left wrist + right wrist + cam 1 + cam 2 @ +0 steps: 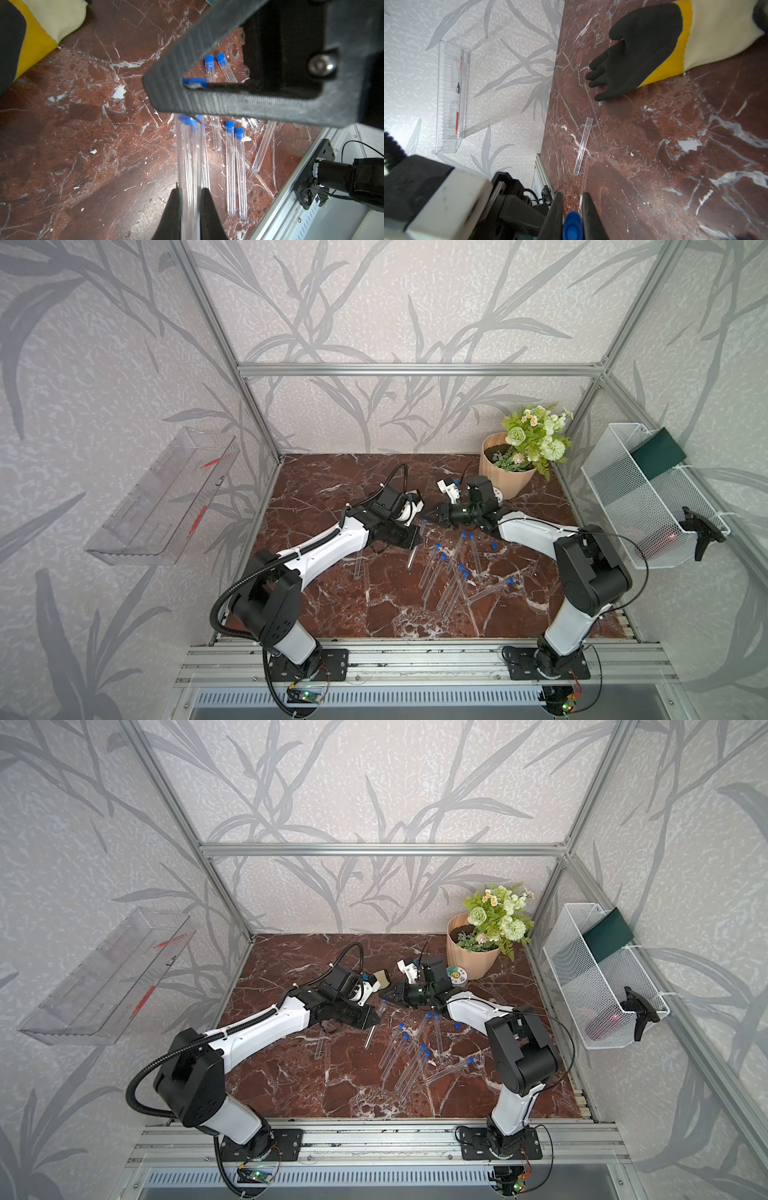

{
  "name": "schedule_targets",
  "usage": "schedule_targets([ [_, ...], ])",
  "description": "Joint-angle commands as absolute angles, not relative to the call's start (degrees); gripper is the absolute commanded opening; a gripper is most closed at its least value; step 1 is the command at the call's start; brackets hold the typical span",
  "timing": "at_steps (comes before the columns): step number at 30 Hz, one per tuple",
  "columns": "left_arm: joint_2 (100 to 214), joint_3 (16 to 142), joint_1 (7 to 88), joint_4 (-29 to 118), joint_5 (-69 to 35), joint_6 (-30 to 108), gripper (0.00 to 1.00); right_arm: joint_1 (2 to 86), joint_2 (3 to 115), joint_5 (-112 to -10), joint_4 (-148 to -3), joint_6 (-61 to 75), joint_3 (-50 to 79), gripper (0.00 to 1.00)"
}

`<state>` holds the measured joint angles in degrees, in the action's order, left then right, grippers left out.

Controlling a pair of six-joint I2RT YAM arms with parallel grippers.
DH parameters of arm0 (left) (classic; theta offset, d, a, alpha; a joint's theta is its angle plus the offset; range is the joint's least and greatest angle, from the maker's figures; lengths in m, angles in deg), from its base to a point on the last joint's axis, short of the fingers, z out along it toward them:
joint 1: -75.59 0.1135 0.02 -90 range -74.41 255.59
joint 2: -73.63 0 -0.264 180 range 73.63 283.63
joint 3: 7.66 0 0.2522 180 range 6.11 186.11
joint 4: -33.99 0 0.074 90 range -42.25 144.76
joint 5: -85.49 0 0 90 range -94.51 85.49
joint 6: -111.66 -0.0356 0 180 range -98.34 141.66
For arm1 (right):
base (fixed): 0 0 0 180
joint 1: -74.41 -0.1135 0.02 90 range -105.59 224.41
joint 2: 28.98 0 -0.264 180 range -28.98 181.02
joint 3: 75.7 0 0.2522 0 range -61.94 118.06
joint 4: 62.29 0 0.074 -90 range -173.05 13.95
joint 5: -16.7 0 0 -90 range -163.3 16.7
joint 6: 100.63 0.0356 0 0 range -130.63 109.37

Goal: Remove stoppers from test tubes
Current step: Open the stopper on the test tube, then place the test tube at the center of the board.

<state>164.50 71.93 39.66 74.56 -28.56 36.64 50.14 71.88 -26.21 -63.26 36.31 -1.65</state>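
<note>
Stopper (pixel 572 225) pinched in right gripper (pixel 573 194), apparently capping tube (pixel 190 158) clamped by left gripper (pixel 190 188)

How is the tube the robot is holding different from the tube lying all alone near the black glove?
The held tube has a blue stopper in its mouth; the lone tube is open, with no stopper. The held tube is clamped in the left gripper, with the right gripper pinching its stopper; the lone tube lies flat on the table, touched by nothing. Both are clear, thin and round-bottomed.
</note>
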Motion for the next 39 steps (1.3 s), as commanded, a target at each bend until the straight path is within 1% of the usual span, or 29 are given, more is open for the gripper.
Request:
schedule_targets([
  [1,162.93,69.61,39.46,82.51,-28.51,36.16,0.05,52.82,69.94,-29.37,-59.10,36.13,1.80,0.03],
  [15,162.88,69.55,39.41,82.31,-28.33,36.34,0.05,53.67,70.02,-29.02,-56.54,38.16,1.14,0.03],
  [22,163.02,69.21,39.46,82.26,-28.33,36.34,0.05,53.84,69.14,-30.27,-61.08,34.56,2.40,0.03],
  [32,162.03,67.78,40.14,80.44,-28.02,38.45,0.05,54.11,69.16,-31.06,-63.94,32.81,2.46,0.03],
  [39,162.85,68.24,42.94,83.23,-20.89,40.80,0.05,54.46,66.28,-32.58,-70.69,28.40,3.15,0.03],
])
